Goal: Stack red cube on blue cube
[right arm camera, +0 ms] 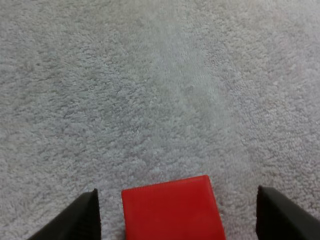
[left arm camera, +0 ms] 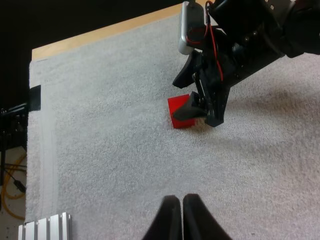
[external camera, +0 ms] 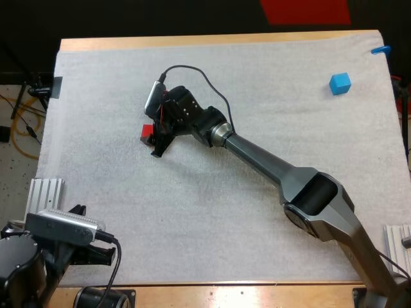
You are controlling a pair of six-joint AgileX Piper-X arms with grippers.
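White mat (external camera: 96,192) over a wooden table (external camera: 192,41), dark space past the far edge. Red cube (external camera: 147,131) sits flat on the mat between nine and ten o'clock from the mat's centre. Blue cube (external camera: 340,83) lies out at two o'clock near the far right corner, well apart from the red one. Our right arm reaches diagonally across the mat, and the right gripper (left arm camera: 201,114) is down at the red cube. From that arm's own camera, the two black fingers (right arm camera: 82,217) stand spread, one on each side of the cube. Bare mat shows in both gaps, so nothing is touching or pinched. We read that spread as the set-up for a squeeze across two opposite faces, with the cube roughly centred between them. One gap looks a little wider than the other, so the cube may slide a touch when the fingers close. Left gripper (left arm camera: 177,217) is raised high near eight o'clock at the near edge, fingers pressed together on nothing and pointing toward the red cube. We judge it is held back there to leave the lane clear. Grasp not yet made. The lift, the carry toward two o'clock and the set-down on the blue cube all remain.
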